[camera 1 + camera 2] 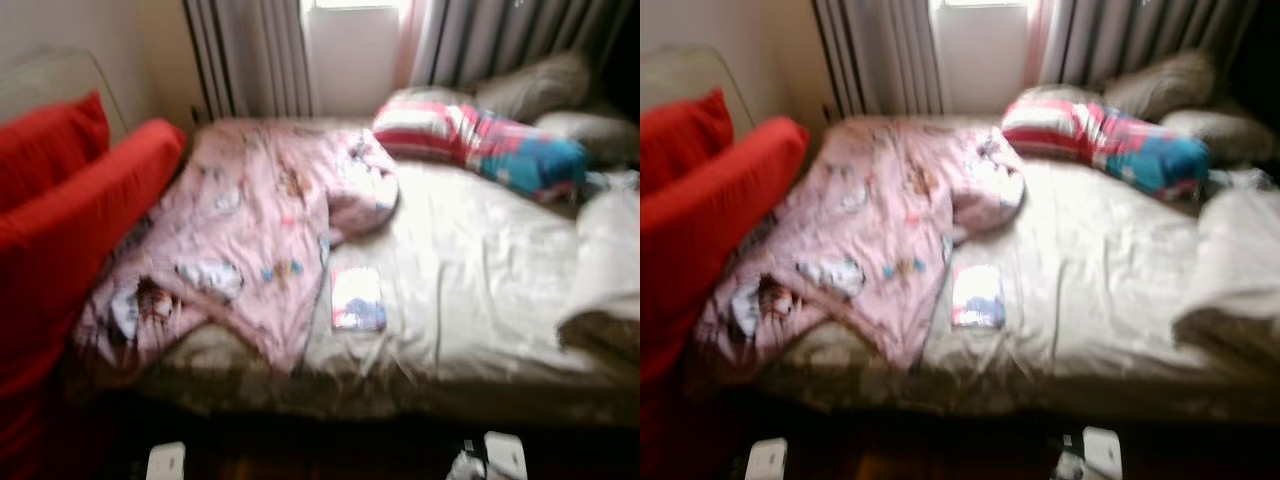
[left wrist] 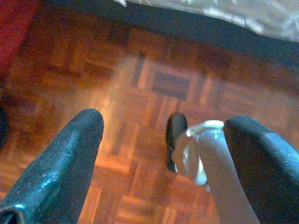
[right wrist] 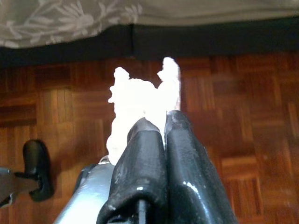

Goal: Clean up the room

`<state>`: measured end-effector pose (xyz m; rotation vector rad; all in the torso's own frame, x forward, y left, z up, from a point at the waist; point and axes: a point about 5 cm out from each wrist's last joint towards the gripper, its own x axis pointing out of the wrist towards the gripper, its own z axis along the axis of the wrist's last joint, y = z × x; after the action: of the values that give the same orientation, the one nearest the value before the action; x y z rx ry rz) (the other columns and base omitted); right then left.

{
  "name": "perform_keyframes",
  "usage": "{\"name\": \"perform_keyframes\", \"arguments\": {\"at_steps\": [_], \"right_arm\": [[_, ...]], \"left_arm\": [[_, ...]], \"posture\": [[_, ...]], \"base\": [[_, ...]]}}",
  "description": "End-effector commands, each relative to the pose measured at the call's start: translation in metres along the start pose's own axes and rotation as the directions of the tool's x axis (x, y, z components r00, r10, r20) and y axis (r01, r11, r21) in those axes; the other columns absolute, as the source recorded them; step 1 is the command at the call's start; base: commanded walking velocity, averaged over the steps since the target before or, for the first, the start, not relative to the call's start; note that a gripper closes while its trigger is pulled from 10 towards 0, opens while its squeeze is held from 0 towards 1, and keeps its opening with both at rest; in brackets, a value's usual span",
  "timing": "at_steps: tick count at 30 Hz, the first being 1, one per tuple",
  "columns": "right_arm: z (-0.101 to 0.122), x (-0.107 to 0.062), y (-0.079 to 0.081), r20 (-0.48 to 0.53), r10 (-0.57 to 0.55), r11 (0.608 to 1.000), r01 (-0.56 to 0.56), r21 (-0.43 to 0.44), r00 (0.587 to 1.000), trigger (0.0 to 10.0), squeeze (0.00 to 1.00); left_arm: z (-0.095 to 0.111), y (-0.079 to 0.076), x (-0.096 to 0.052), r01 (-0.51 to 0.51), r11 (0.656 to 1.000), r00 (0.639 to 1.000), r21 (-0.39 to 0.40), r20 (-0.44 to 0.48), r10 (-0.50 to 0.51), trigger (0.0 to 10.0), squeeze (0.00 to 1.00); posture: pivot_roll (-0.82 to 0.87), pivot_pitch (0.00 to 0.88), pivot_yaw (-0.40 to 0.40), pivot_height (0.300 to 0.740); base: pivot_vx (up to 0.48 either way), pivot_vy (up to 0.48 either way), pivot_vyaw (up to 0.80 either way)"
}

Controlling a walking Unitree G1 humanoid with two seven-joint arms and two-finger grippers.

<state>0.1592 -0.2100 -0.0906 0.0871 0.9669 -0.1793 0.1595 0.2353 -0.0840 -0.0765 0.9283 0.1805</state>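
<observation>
My right gripper (image 3: 163, 125) hangs low over the parquet floor (image 3: 243, 107), shut on a crumpled white wad of tissue or paper (image 3: 138, 100) that sticks out past the fingertips. In the left wrist view, my left gripper (image 2: 163, 126) is also over the floor, open with nothing between its fingers. Ahead is a bed (image 1: 480, 260) with a rumpled pink patterned blanket (image 1: 250, 220) on its left half. A small flat pink and white packet (image 1: 357, 299) lies on the sheet near the front edge. Both eye views are blurred.
A red sofa with cushions (image 1: 70, 210) stands close along the left of the bed. Striped and grey pillows (image 1: 470, 135) lie at the back right, and a folded beige cover (image 1: 605, 270) at the right. Grey curtains (image 1: 250, 55) hang behind. My foot (image 2: 175, 140) rests on the floor.
</observation>
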Motion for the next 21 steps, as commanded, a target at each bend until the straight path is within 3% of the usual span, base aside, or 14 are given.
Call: {"name": "perform_keyframes", "arguments": {"at_steps": [1, 10, 13, 16, 21], "right_arm": [[0.003, 0.001, 0.0, 0.005, 0.002, 1.0, -0.002, 0.002, 1.0, 10.0, 0.0], [0.003, 0.001, 0.002, 0.01, 0.022, 1.0, -0.022, -0.003, 1.0, 10.0, 0.0], [0.001, 0.0, 0.003, 0.006, 0.028, 0.999, -0.028, -0.016, 1.0, 10.0, 0.0], [0.001, 0.0, 0.004, 0.008, 0.03, 1.0, -0.03, -0.001, 1.0, 10.0, 0.0], [0.0, 0.0, 0.005, 0.006, 0.033, 0.999, -0.033, -0.005, 0.999, 10.0, 0.0]], "left_arm": [[0.001, 0.004, 0.0, -0.014, 1.0, 1.0, -0.002, -0.006, 0.014, 10.0, 0.0], [-0.006, 0.021, -0.005, -0.037, 0.999, 0.999, -0.002, -0.02, 0.037, 10.0, 0.0], [-0.006, 0.021, -0.005, -0.036, 0.999, 0.999, -0.003, -0.02, 0.036, 10.0, 0.0], [-0.006, 0.018, -0.004, -0.032, 0.999, 0.999, -0.003, -0.019, 0.032, 10.0, 0.0], [-0.004, -0.001, 0.0, -0.013, 1.0, 1.0, 0.0, -0.018, 0.013, 10.0, 0.0]], "posture": [[0.01, 0.0, -0.002, 0.74], [0.01, 0.0, -0.003, 0.74], [0.01, 0.0, -0.004, 0.74], [0.01, 0.0, -0.004, 0.74], [0.02, 0.0, -0.004, 0.74]], "base": [[-0.266, 0.0, 0.0], [-0.089, 0.0, 0.0], [0.0, 0.0, 0.71], [0.0, 0.0, 0.71], [0.0, 0.0, 0.71]]}}
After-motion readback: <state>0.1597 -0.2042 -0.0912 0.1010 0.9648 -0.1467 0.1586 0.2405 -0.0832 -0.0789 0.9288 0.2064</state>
